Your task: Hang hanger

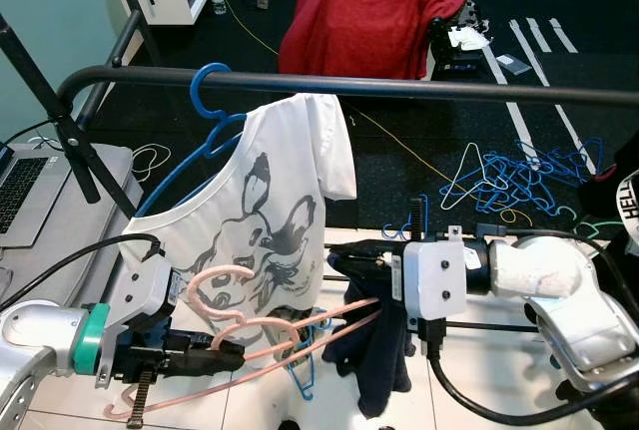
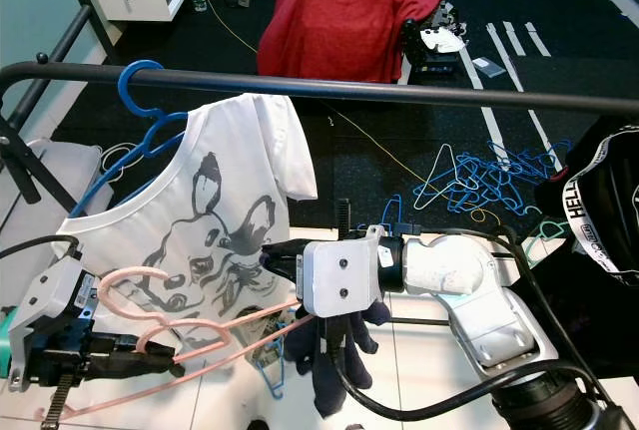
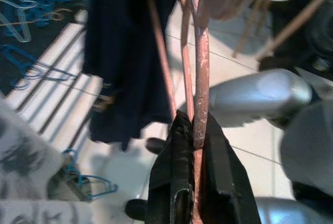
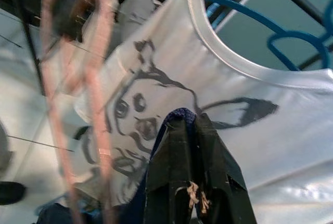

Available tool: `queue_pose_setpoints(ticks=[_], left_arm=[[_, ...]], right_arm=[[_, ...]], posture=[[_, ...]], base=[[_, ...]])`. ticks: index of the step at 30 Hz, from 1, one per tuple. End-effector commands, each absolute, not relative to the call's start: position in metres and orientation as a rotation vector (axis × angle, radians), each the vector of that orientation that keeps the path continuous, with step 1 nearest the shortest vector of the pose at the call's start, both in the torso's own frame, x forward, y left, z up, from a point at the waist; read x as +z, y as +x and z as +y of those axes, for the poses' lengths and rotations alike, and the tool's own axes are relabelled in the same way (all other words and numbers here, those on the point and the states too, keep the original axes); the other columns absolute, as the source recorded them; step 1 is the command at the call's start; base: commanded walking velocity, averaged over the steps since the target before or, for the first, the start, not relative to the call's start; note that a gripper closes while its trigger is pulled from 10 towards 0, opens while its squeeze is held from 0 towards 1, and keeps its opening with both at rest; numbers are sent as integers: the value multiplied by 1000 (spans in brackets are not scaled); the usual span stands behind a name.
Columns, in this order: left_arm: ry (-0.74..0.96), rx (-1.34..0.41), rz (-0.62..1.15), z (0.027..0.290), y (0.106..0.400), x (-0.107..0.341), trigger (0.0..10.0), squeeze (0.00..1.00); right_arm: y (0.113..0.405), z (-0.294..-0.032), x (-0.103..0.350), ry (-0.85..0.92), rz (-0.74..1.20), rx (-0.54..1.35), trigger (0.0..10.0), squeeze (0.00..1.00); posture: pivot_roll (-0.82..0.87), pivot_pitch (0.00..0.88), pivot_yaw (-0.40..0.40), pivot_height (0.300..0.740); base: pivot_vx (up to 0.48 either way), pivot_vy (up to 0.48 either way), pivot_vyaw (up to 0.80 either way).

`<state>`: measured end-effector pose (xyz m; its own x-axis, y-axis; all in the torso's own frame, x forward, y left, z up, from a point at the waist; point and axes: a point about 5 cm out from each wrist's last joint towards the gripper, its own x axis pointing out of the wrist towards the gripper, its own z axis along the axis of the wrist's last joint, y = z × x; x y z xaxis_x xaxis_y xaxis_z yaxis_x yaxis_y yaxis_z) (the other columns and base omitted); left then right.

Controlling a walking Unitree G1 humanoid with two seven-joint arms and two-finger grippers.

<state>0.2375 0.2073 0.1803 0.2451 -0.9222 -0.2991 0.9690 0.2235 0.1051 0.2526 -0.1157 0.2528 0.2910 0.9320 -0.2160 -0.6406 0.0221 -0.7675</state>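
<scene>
At the lower left of the frame the left gripper (image 1: 228, 358) was pinched tight on a pink hanger (image 1: 260, 335), its two black fingers (image 3: 177, 182) pressed against the pink wire from both sides. The hanger lay nearly level in front of the robot, its long axis running from the lower left up toward the centre, with the curled hook end arching in the left half of the frame, in front of the shirt, and the thin arms pointing toward the right gripper. The right gripper (image 1: 344, 262), reaching in from the right at mid-frame, had its fingers closed on a fold of dark navy cloth (image 1: 384, 355) that drooped below it and hung behind the far end of the pink hanger.

Just behind both grippers hung a white T-shirt (image 1: 265, 220) printed with a grey dog, carried on a blue hanger (image 1: 212, 111) hooked over a black rail (image 1: 399, 86) that crossed the whole frame horizontally. A laptop (image 1: 25, 186) sat on a grey surface at the left edge. The floor (image 1: 260, 395) under the arms was pale tile; beyond the rail it turned to dark carpet, where a heap of blue hangers (image 1: 524, 176) lay at the right. Farther back, at the top centre, a red cloth (image 1: 374, 11) covered a bulky shape.
</scene>
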Motion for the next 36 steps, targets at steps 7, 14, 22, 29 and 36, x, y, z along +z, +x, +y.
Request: queue_pose_setpoints(ticks=[7,14,22,29,36], left_arm=[[320,-1151,211,211,251,164,10000,0],[387,-1077,274,230,244,157,10000,0],[331,-969,227,232,247,162,10000,0],[201,-1039,137,194,251,167,10000,0],[124,-1140,100,167,243,171,10000,0]], right_arm=[[233,-115,252,-817,-359,1323,10000,0],[241,-135,246,-837,-294,1230,10000,0],[242,-136,222,-803,-215,1195,10000,0],[240,-101,220,-732,-294,1255,10000,0],[246,-81,224,-708,-366,1286,10000,0]], posture=[[-225,195,119,740],[-207,193,117,740],[-195,193,121,740],[-198,193,131,740],[-198,192,132,740]], base=[[0,0,0],[0,0,0],[0,0,0],[0,0,0],[0,0,0]])
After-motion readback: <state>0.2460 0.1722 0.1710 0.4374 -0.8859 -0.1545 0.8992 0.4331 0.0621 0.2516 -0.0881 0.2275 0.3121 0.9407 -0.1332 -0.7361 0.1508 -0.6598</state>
